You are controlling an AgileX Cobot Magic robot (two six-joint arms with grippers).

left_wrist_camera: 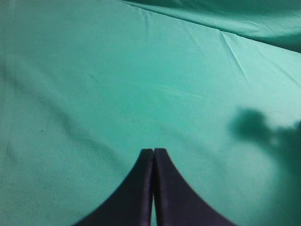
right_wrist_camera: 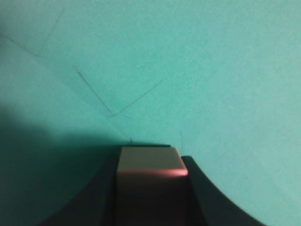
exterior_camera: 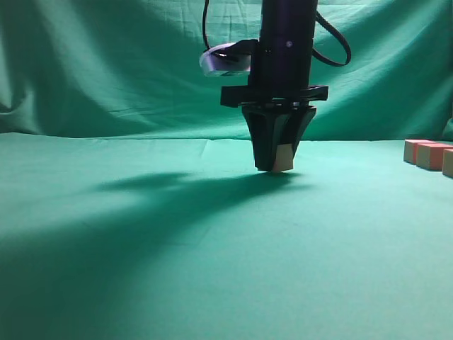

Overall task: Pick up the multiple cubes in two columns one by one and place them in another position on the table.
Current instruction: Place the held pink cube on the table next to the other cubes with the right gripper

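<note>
My right gripper [exterior_camera: 276, 167] points straight down at the middle of the green table [exterior_camera: 141, 255] and is shut on one cube [exterior_camera: 284, 159], whose tan side shows between the black fingers. The cube's lower edge is at or just above the cloth. In the right wrist view the same cube [right_wrist_camera: 149, 162] fills the gap between the jaws, its tan face toward the camera and a pink edge along its near side. Three more cubes [exterior_camera: 428, 154] stand in a row at the far right edge. My left gripper [left_wrist_camera: 154, 150] is shut with nothing in it, over bare cloth.
A wrinkled green cloth backdrop [exterior_camera: 106, 64] hangs behind the table. The right arm casts a long shadow [exterior_camera: 163, 185] to the left over the cloth. Faint creases [right_wrist_camera: 113, 101] mark the cloth ahead of the right gripper.
</note>
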